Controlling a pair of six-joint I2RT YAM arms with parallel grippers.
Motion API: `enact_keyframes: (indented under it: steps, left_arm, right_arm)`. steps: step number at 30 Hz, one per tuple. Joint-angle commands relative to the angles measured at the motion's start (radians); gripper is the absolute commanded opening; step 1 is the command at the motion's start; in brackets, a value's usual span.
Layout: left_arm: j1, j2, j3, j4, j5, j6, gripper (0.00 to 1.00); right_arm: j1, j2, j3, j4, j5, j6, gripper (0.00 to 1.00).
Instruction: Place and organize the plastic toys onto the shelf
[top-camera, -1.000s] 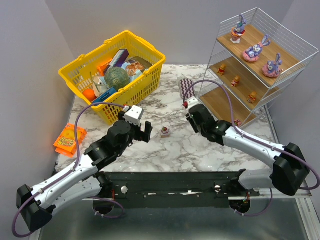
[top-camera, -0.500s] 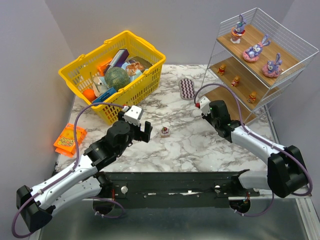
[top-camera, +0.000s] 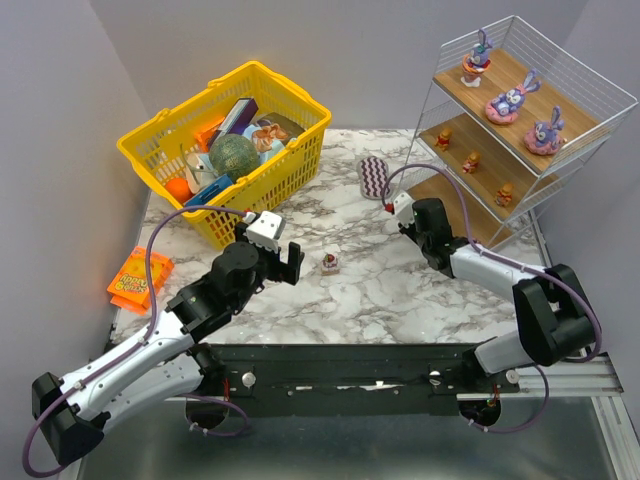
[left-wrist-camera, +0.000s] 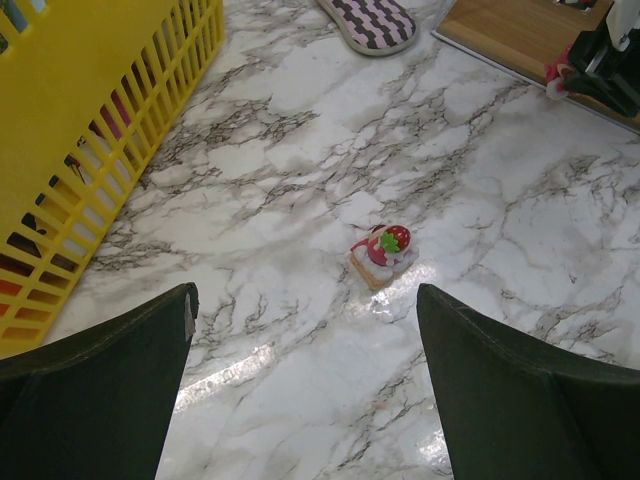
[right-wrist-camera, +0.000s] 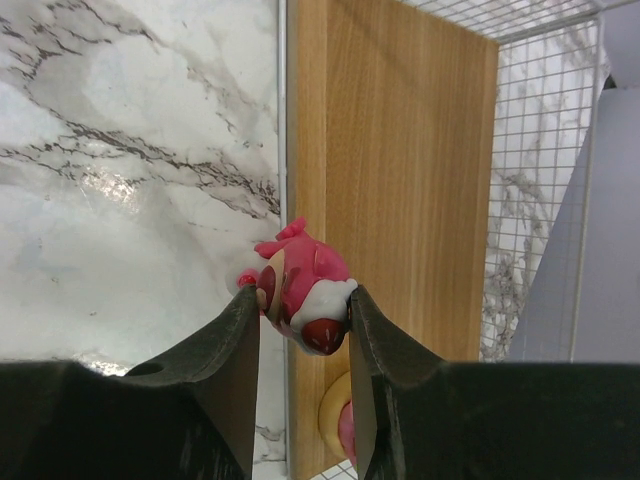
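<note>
From above, the shelf (top-camera: 572, 113) stands far right. Three purple bunnies (top-camera: 508, 100) fill its top board and three orange bears (top-camera: 470, 160) the middle, so six look done. The right gripper (top-camera: 392, 207) reaches the bottom board. The yellow basket (top-camera: 225, 140) and zigzag pad (top-camera: 373, 175) sit aside, blocking nothing.

Left wrist: a strawberry toy (left-wrist-camera: 381, 253) lies loose on the table (left-wrist-camera: 300, 120) before the left gripper (left-wrist-camera: 305, 330) — spread wide, empty.

Right wrist: the jaws clench a pink-red toy (right-wrist-camera: 303, 290) at the board's edge — not yet set down.
</note>
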Motion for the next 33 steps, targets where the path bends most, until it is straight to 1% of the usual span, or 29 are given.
enact_keyframes:
  steps: [1,10,15,26,33]
  left_arm:
    - [0.008,-0.017,-0.017,0.010,-0.036,0.000,0.99]
    - [0.008,-0.015,-0.019,0.013,-0.038,0.001,0.99]
    - [0.008,-0.012,-0.020,0.013,-0.036,0.001,0.99]
    - [0.006,-0.003,-0.019,0.014,-0.027,0.004,0.99]
    - [0.006,-0.005,-0.019,0.013,-0.029,0.004,0.99]
  right_arm:
    - [-0.019,0.045,0.019,0.070,0.052,0.026,0.11]
    - [-0.049,0.063,-0.006,0.127,0.112,0.038,0.13]
    - [-0.060,0.086,-0.012,0.153,0.127,0.063,0.17]
    - [-0.075,0.129,0.022,0.133,0.187,0.135,0.32]
    - [-0.085,0.129,0.023,0.133,0.199,0.161,0.45]
